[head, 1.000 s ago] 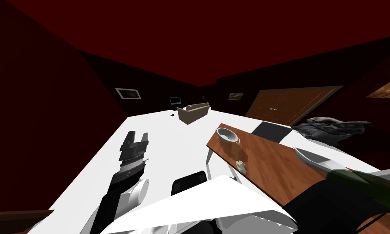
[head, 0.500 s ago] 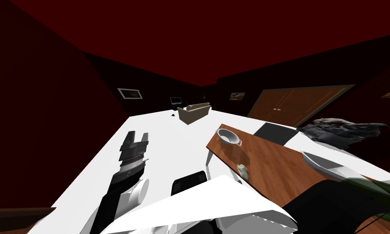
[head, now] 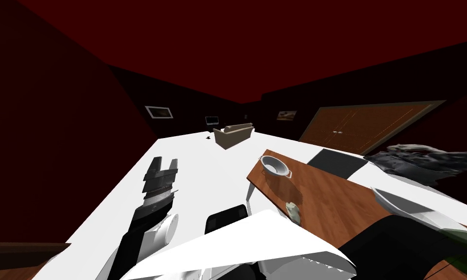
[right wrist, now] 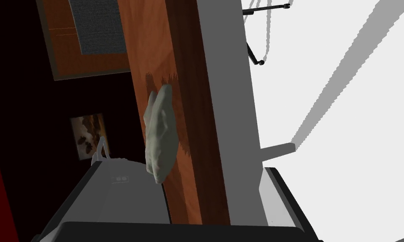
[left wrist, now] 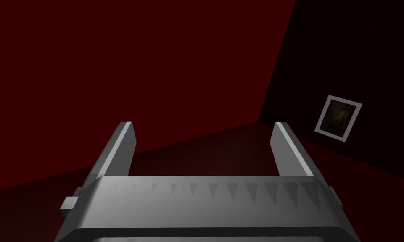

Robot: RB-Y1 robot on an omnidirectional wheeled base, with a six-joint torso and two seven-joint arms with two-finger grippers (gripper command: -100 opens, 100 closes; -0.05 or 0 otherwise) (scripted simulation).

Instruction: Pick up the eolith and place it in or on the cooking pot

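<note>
Grey eolith (head: pixel 292 209) unmoved on wooden table (head: pixel 334 194), my view shifted

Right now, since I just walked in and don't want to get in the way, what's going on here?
The robot is going for the eolith, a pale stone lying near the edge of the wooden table. The right gripper is close to it with fingers open, holding nothing. The cooking pot stands farther along the table. The left gripper is open, off to the side.
</note>
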